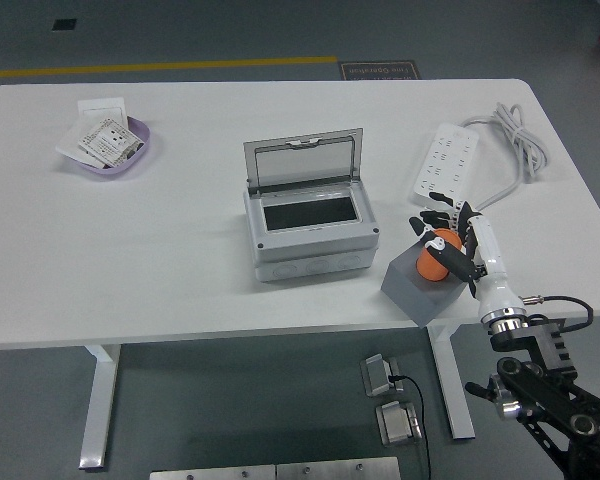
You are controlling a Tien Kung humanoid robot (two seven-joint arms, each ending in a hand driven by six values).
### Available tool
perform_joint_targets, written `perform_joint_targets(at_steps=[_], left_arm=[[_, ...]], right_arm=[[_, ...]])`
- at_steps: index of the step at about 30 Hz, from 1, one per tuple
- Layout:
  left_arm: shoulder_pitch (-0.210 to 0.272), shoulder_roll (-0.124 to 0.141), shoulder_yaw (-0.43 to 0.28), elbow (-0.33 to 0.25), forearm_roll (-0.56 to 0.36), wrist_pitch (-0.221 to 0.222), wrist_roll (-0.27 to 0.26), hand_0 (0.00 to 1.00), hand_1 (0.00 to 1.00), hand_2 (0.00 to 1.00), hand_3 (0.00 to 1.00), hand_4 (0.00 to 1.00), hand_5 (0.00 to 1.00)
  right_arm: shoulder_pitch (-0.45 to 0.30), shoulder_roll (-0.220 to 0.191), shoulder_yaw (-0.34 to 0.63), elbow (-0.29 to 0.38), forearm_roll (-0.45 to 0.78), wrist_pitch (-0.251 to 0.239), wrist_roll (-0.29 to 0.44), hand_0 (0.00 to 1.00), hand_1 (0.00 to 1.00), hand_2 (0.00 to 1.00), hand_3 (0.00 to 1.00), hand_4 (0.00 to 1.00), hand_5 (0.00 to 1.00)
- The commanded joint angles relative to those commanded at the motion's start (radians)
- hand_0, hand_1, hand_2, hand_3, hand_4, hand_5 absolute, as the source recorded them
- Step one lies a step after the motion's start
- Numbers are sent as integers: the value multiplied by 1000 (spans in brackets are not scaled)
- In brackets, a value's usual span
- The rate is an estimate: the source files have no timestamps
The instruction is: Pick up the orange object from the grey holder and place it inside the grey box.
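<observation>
The orange object (432,260) sits on top of the grey holder (412,288), a block at the table's near right edge. My right hand (448,243) has its fingers curled around the orange object from the right and above. The grey box (310,222) stands in the middle of the table, its lid hinged up at the back and its dark inside showing. It lies to the left of the holder. My left arm is out of view.
A white power strip (445,160) with its cable (520,140) lies behind the holder at the right. A purple bowl (110,148) holding white packets sits at the far left. The table's near edge runs just under the holder.
</observation>
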Motion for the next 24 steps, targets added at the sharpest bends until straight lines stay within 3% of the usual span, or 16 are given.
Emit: perform_joint_targets(at_steps=[24], left_arm=[[-4, 3, -30, -3, 32, 24, -48, 718, 777, 756, 872, 750, 218]], right_arm=[[0, -3, -41, -11, 2, -12, -22, 733, 668, 608, 769, 849, 307]])
